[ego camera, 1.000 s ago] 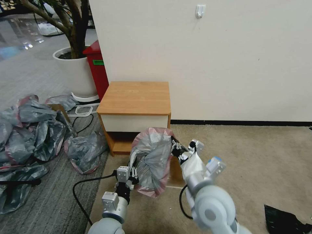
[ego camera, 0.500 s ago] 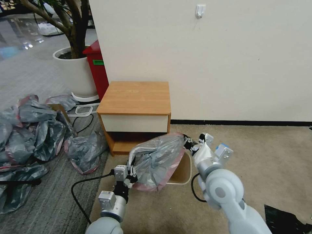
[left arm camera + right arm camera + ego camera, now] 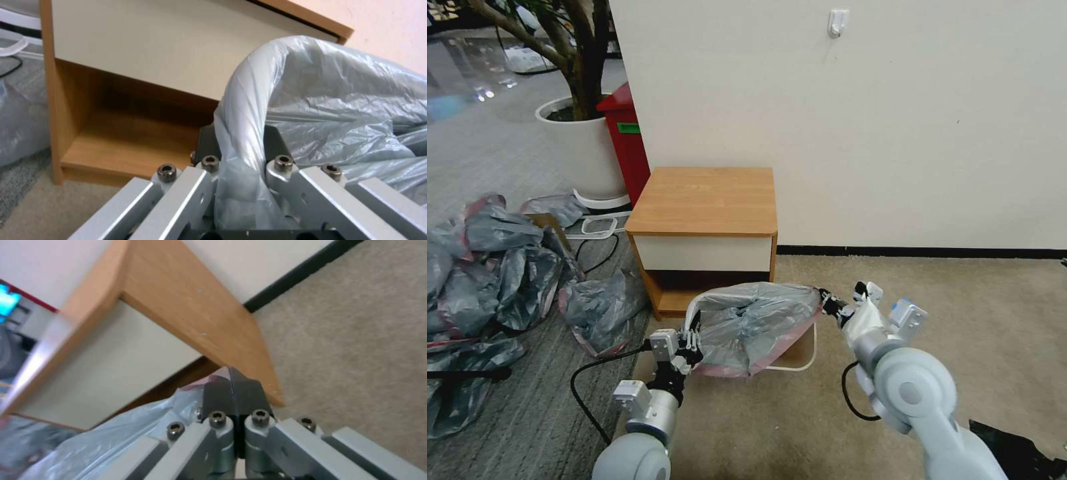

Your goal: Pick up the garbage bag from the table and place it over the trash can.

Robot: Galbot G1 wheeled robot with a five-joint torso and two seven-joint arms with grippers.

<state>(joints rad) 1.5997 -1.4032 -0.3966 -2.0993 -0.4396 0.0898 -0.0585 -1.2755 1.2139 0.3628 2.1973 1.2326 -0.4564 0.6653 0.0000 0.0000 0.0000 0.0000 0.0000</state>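
Lowered, the garbage bag (image 3: 757, 320) now drapes the trash can (image 3: 800, 363).

I get bright, even indoor light with soft shadows; glare streaks the shiny floor (image 3: 474, 80) at upper left of my head view. Both wrist views look soft, their near gripper metal sharper along the bottom.
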